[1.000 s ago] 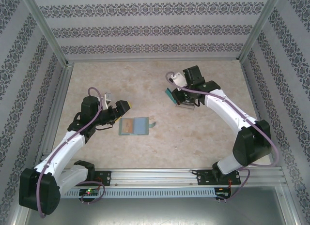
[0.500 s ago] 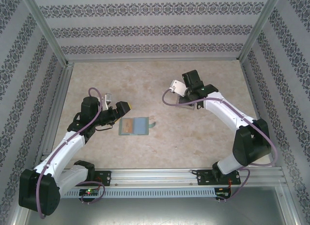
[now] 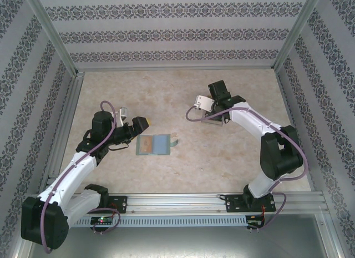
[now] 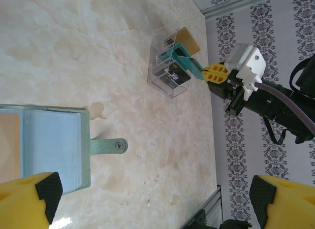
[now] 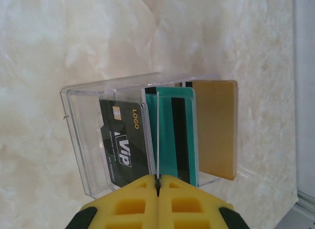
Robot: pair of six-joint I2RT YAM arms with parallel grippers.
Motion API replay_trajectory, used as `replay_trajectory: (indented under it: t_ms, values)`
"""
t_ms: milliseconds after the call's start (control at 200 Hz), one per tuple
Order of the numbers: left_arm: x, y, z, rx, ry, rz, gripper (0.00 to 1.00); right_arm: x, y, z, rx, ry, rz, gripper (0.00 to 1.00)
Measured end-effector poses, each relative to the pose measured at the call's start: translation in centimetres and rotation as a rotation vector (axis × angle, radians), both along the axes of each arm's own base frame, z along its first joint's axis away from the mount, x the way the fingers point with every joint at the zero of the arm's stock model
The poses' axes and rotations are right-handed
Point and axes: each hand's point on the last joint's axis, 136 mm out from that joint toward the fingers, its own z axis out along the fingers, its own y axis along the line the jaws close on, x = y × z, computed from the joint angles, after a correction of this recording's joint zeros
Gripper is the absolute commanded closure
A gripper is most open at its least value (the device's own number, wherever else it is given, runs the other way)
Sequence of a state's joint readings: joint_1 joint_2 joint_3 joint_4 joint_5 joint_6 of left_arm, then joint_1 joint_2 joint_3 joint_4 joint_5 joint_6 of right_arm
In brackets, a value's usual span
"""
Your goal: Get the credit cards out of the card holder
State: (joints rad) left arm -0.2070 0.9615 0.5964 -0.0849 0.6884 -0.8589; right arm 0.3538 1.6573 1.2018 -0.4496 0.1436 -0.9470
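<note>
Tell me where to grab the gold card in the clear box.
Pinch the gold card by the edge sticking out past the rim of the clear box, coming in from the open side, closing across its flat faces. It stands on edge, so only that end is free.

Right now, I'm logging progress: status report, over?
Left fingers open by card holder. Right fingers shut on teal card at clear box. Tan card left in holder.

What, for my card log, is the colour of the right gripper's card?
Teal-green card, clearest in the left wrist view.
</note>
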Motion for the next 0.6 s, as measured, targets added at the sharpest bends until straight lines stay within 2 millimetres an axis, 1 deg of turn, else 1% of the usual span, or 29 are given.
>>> replay_trajectory:
  t_ms: [135,340,600]
  values:
    - [-0.1,0.0,-0.2,0.005,0.005,-0.002,0.01,0.5,-0.5,-0.3,0.007,0.002,-0.013,1.0]
    - [-0.1,0.1,-0.4,0.016,0.007,0.001,0.01,1.7,-0.3,-0.5,0.025,-0.005,-0.015,1.0]
    - [-0.2,0.2,-0.5,0.022,0.012,0.002,0.01,2.1,-0.5,-1.8,0.037,0.025,-0.019,1.0]
